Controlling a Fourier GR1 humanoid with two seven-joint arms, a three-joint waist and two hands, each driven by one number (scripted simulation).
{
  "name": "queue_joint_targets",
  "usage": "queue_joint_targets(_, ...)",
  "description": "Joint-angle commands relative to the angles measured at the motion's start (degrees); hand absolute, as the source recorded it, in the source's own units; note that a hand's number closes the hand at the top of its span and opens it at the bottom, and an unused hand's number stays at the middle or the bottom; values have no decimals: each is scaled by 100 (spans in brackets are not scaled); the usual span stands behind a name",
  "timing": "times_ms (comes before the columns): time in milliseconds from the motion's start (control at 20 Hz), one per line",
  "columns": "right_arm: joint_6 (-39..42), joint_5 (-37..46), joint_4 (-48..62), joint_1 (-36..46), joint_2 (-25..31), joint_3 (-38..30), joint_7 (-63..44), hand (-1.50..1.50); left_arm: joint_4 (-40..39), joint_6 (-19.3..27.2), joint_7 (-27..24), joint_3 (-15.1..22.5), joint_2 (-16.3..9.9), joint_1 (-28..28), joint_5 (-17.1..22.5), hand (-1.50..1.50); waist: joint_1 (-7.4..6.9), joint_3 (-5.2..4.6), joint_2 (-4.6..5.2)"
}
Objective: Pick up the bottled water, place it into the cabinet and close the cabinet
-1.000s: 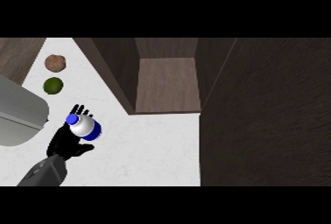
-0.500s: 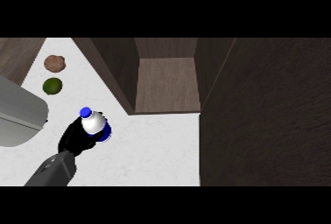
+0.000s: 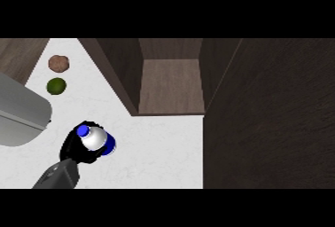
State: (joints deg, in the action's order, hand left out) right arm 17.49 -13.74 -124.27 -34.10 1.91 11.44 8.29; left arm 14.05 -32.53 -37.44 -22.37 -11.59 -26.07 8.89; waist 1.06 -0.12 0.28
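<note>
The bottled water [image 3: 95, 138] is pale with a blue cap and a blue band. It shows at the lower left, seen from above with its cap toward me. My left hand [image 3: 73, 153] is curled round it from below and hides its lower part. The cabinet [image 3: 171, 84] stands open further back and to the right, its wooden shelf bare. The cabinet's dark door [image 3: 268, 111] is swung open and fills the right side. My right hand does not show.
A brown round item [image 3: 59, 63] and a green round one [image 3: 57, 85] lie on the white counter [image 3: 157, 150] at the back left. A grey rounded appliance [image 3: 16, 113] sits at the left edge, close to my left hand.
My left hand has closed round the bottle. The bottle has tilted, looks larger, and has shifted slightly right and toward the lower edge.
</note>
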Motion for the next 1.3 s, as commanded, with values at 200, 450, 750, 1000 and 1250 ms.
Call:
queue_joint_targets(200, -112, 330, 76, -156, -105, 186, 266, -150, 696, 67, -887, -47, 319, 916, 282, 150, -93, 12, -40)
queue_joint_targets(450, -238, -23, 37, 221, -33, -43, -237, -150, 1672, 212, -318, 64, 862, 1184, 669, 150, -177, 22, -61)
queue_joint_targets(750, -349, 444, 326, 140, -178, 282, 213, -150, 2864, 19, 560, 264, 855, 1797, 1136, 150, -136, 19, -50)
queue_joint_targets(1000, 126, -247, -105, -302, 259, -77, 153, -150, 3938, 441, 1218, 680, 1145, 2180, 1399, 150, -106, 18, -48)
queue_joint_targets(1250, -77, -43, 124, 31, 93, 55, 78, -150, 5065, 1207, 1886, 1388, 1155, 2360, 1778, 150, -101, 15, -40)
